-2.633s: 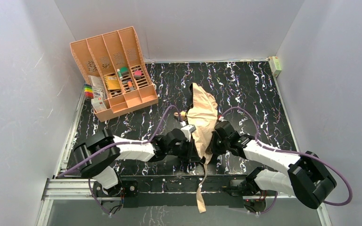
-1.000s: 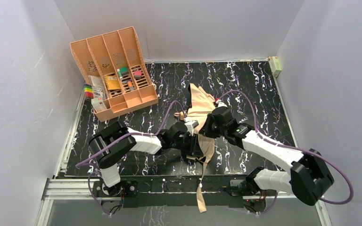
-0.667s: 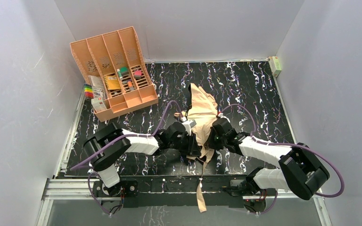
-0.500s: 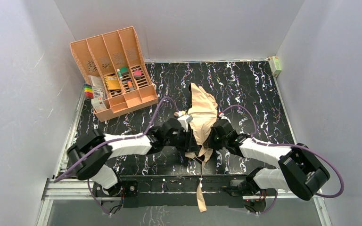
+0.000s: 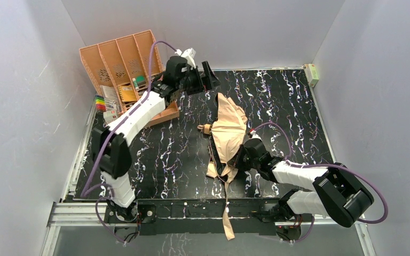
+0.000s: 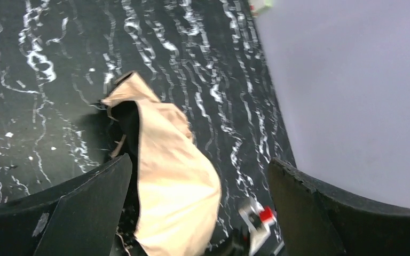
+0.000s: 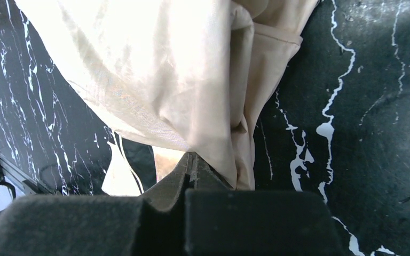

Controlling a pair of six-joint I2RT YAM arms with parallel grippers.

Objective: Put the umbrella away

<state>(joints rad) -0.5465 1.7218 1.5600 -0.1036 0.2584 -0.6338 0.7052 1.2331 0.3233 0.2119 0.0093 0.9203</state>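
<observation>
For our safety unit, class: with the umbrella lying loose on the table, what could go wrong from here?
The right end effector seems to pinch only loose fabric of the umbrella, so pulling may unfurl it rather than move it. The strap trails over the near edge of the table and could snag.

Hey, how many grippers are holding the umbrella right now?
1. The right gripper is shut on fabric of the umbrella at its near end; the left gripper hangs open by the organizer.

Pale grey walls (image 5: 245, 32) enclose a black (white-veined) marble tabletop (image 5: 299, 101).
</observation>
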